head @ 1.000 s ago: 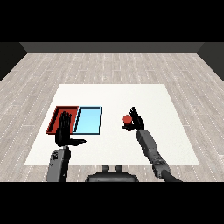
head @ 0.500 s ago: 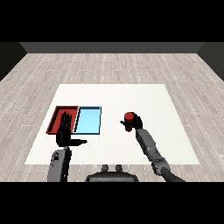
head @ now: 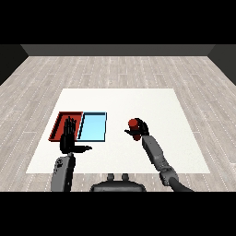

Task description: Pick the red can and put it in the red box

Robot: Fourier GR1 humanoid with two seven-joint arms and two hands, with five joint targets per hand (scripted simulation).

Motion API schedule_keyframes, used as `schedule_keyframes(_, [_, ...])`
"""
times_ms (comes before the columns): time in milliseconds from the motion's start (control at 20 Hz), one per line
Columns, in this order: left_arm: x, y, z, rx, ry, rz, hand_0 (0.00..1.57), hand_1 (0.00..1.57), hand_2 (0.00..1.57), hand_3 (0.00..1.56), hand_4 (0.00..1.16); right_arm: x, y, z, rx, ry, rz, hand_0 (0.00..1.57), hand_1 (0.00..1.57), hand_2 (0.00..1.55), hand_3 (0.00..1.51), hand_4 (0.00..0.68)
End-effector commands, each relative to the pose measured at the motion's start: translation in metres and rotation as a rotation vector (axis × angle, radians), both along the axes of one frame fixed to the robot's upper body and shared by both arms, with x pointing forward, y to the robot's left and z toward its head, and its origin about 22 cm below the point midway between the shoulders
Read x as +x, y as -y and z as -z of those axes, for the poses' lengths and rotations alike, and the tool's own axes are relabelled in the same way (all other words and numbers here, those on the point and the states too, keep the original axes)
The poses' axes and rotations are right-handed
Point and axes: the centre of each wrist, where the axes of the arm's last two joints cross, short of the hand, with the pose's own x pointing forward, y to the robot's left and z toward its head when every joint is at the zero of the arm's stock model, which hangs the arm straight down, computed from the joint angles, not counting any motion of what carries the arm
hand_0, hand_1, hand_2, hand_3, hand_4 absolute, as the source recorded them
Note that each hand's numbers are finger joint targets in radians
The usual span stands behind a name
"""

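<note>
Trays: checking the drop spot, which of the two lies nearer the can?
The light blue tray; the red tray lies beyond it, farther from the red can.

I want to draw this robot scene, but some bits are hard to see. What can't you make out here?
- Red can, head view: the right hand curls round it, hiding its middle; the top and part of the lower body show.
- Red tray, head view: the raised left hand covers part of its floor.
- Whether the can rests on the table or is lifted: cannot tell.
- Any label on the can: too small.
</note>
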Motion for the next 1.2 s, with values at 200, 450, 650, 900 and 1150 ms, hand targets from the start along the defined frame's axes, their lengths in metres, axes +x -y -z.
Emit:
schedule_keyframes(200, [-0.015, -0.011, 0.001, -0.008, 0.007, 0.002, 0.0, 0.0, 0.0, 0.0, 0.0, 0.007, -0.001, -0.014, -0.006, 0.083, 0.031, 1.53, 1.53, 1.47, 1.4, 0.578])
schedule_keyframes(450, [-0.001, 0.006, -0.008, -0.001, -0.005, 0.005, 0.0, 0.0, 0.0, 0.0, 0.0, 0.008, 0.015, -0.042, 0.007, 0.154, 0.038, 1.54, 1.54, 1.47, 1.38, 0.586])
schedule_keyframes(650, [-0.015, -0.008, -0.015, 0.008, 0.0, 0.03, 0.0, 0.0, 0.0, 0.0, 0.0, -0.001, 0.019, -0.059, 0.04, 0.227, 0.033, 1.54, 1.54, 1.46, 1.38, 0.582])
schedule_keyframes(900, [0.001, 0.018, -0.012, 0.064, 0.002, 0.056, 0.0, 0.0, 0.0, 0.0, 0.0, -0.005, 0.022, -0.089, 0.059, 0.327, 0.018, 1.54, 1.54, 1.47, 1.4, 0.617])
schedule_keyframes(1150, [-0.001, 0.044, -0.026, 0.035, -0.028, 0.146, 0.0, 0.0, 0.0, 0.0, 0.0, -0.04, 0.054, -0.104, 0.102, 0.443, 0.015, 1.48, 1.48, 1.44, 1.4, 0.631])
